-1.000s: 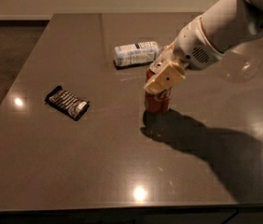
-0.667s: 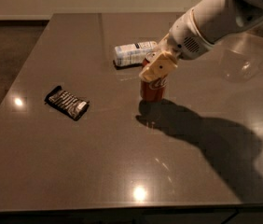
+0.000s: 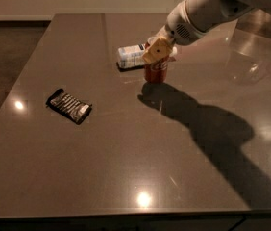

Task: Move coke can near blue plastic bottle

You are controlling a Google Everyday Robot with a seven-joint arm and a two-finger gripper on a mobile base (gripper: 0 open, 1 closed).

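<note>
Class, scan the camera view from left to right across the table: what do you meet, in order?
The black snack packet → blue plastic bottle → coke can, with the gripper clamped on its top.

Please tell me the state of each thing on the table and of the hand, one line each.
Red-brown aluminium coke can: upright, gripped at its top.
Clear plastic bottle with blue-white label: lying on its side.
Flat black snack packet: lying flat.
Robot's hand: shut on the can, beside the bottle.
</note>
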